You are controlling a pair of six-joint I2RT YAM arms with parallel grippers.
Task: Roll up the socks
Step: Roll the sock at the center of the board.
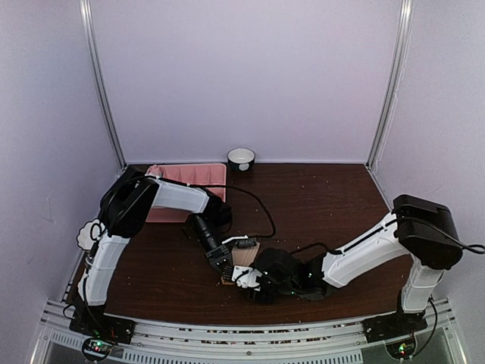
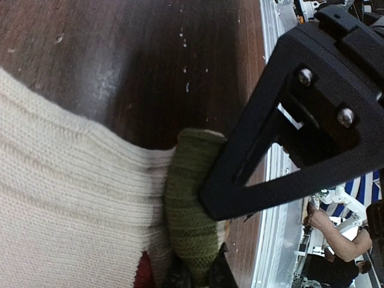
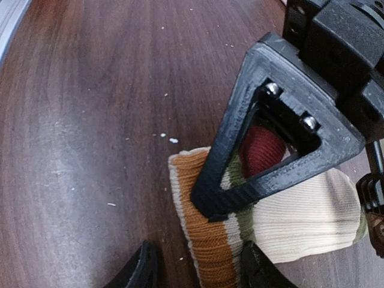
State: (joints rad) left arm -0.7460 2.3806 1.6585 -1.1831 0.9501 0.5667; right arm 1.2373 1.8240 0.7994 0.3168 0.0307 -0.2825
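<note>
Sock (image 3: 300, 222) at lower centre of top view on dark surface (image 3: 90, 120), cream ribbing, olive band, orange cuff, maroon patch, left gripper (image 2: 200, 277) pinching olive band, right gripper (image 3: 201, 270) spread astride cuff

The left arm (image 1: 178, 196) and right arm (image 1: 364, 250) are showing white shells over black joints, black cables (image 1: 261, 208) are trailing off (base lights (image 1: 95, 347) glowing), a triangular black finger (image 3: 288, 174) is carrying two silver screws (image 3: 273, 90).
</note>
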